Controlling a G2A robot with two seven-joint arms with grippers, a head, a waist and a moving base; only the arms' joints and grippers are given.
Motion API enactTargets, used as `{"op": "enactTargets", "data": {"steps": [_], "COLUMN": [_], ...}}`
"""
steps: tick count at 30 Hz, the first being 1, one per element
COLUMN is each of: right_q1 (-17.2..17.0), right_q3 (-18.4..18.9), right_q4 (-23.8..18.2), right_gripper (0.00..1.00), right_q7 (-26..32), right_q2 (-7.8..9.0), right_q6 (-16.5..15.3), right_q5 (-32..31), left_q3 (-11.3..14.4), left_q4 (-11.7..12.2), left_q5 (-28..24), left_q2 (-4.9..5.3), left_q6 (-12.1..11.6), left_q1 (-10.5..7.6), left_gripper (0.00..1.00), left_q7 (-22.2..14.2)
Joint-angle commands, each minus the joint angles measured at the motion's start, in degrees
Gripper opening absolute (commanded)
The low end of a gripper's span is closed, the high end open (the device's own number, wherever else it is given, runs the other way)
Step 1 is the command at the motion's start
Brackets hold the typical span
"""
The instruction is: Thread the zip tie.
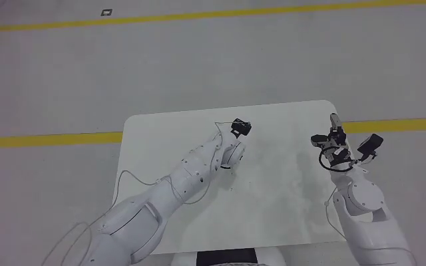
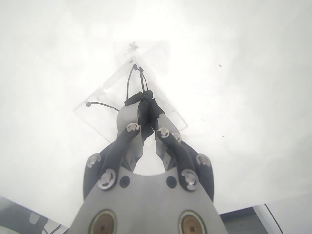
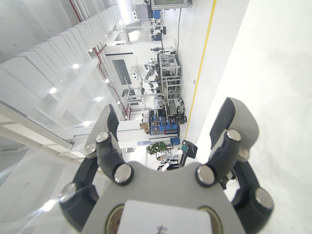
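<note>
A thin black zip tie (image 2: 128,85) runs through small holes in a clear square plate (image 2: 168,103) that lies flat on the white table (image 1: 279,193). Two strands rise from holes near one corner, and a third strand (image 2: 100,104) comes from a hole near another corner. My left gripper (image 2: 146,98) hovers over the plate, shut on the gathered strands of the zip tie; in the top view it (image 1: 241,126) sits near the middle of the table's far half. My right gripper (image 3: 168,105) is open and holds nothing, raised near the table's right edge (image 1: 327,131).
The white table has rounded corners, and its far edge (image 1: 226,110) lies just beyond the left gripper. Grey floor with yellow lines (image 1: 60,139) surrounds it. A few dark specks (image 2: 219,65) dot the tabletop.
</note>
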Motion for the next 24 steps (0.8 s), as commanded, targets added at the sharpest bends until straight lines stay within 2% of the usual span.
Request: {"op": "enactTargets", "data": {"steps": [1, 5, 24], "right_q1": [0.0, 0.0, 0.0], "right_q3": [0.0, 0.0, 0.0], "right_q4": [0.0, 0.0, 0.0], "right_gripper": [1.00, 1.00, 1.00], "right_q7": [0.0, 0.0, 0.0], "right_q2": [0.00, 0.00, 0.00], "right_q6": [0.0, 0.0, 0.0], "right_q5": [0.0, 0.0, 0.0], "left_q3": [-0.6, -1.5, -1.5], "left_q4": [-2.2, -6.6, -6.6], "left_q5": [1.1, 4.4, 4.4], "left_q2": [0.68, 2.02, 2.02], "left_q6": [0.3, 1.1, 1.1], "left_q1": [0.87, 2.60, 2.60], "left_gripper": [0.00, 0.00, 0.00], "left_q7": [-0.4, -1.0, -1.0]}}
